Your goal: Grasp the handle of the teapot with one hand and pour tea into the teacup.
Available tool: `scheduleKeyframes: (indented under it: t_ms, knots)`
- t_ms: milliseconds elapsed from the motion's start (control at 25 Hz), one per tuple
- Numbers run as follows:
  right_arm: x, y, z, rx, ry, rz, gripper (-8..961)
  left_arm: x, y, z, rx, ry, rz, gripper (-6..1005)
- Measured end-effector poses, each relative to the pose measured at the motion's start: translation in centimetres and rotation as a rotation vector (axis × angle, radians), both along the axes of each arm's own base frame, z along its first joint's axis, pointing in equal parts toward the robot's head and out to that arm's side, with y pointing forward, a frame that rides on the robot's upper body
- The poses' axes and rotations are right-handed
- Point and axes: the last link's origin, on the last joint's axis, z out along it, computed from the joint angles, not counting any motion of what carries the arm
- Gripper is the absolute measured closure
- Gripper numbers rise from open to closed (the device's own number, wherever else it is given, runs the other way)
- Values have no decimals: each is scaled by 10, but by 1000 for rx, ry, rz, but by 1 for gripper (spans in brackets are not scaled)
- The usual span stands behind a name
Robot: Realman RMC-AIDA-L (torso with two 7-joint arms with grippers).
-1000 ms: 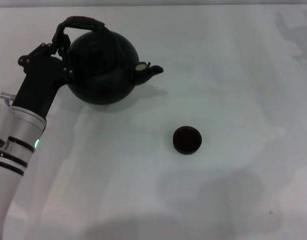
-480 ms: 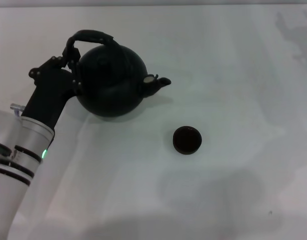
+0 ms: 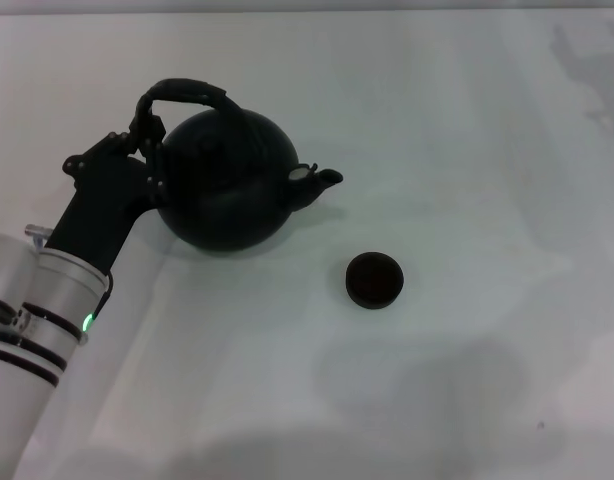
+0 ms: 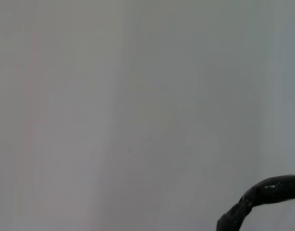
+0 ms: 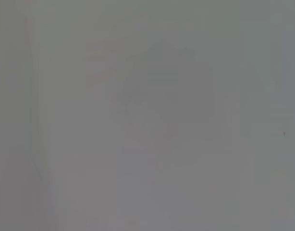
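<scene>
Teapot (image 3: 227, 185): we judge it heavy, rigid, swinging under its handle (image 3: 187, 92).
Left end effector (image 3: 142, 130): clamped on the handle's nine-o'clock end.
Teacup (image 3: 374, 279): light, tippable, at the teapot's four o'clock.
Right end effector: not in sight.

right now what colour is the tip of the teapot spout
Black at the spout tip, like the matte black teapot. The head view shows it best.
</scene>
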Motion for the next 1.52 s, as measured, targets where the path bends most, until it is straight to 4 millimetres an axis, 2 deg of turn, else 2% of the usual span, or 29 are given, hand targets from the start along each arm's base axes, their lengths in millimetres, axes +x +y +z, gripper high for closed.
scheduleKeyframes:
  t_ms: [280,680,800,1040,1240,1360,1520]
  knots:
    - [1,-1,0,0,0,-4,127,-8,2,-1,-25,41,14,901]
    - [3,-2,0,-1,0,-7,127,-9,3,0,-26,51,10,898]
    - [3,-3,0,-2,0,-9,127,-8,2,0,-26,52,7,696]
    - [3,-3,-1,-2,1,-9,127,-7,3,0,-24,53,3,493]
    - [3,-3,0,-1,1,-8,127,-7,0,4,-2,40,-7,387]
    - [3,-3,0,-1,1,-8,127,-5,-11,10,40,17,-43,324]
    - [3,-3,0,0,1,-8,127,-9,-15,12,49,20,-39,238]
